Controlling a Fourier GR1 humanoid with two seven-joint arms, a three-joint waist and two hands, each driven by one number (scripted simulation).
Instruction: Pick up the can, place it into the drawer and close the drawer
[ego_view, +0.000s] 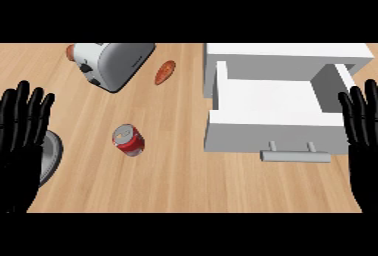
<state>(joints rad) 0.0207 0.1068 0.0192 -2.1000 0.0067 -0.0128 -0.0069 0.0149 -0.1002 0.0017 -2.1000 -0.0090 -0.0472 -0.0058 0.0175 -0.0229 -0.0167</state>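
Red can (128, 140) upright on worktop (177, 175), left of open drawer (269, 107); my left robot hand (21, 135) and right robot hand (363, 135) flat, fingers straight, holding nothing.

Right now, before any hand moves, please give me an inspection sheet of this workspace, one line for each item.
Surface: wooden counter, bare in the front middle.
Job's things: red can standing left of centre, untouched; white drawer pulled open, nothing seen inside, handle facing the front.
Clutter: toaster at the back left; orange-red item beside it, kind unclear; grey plate at the left edge, partly behind the left hand.
Hands: left hand open, resting at the left edge; right hand open, resting at the right edge.
Cables: nothing seen.
Surroundings: nothing seen.
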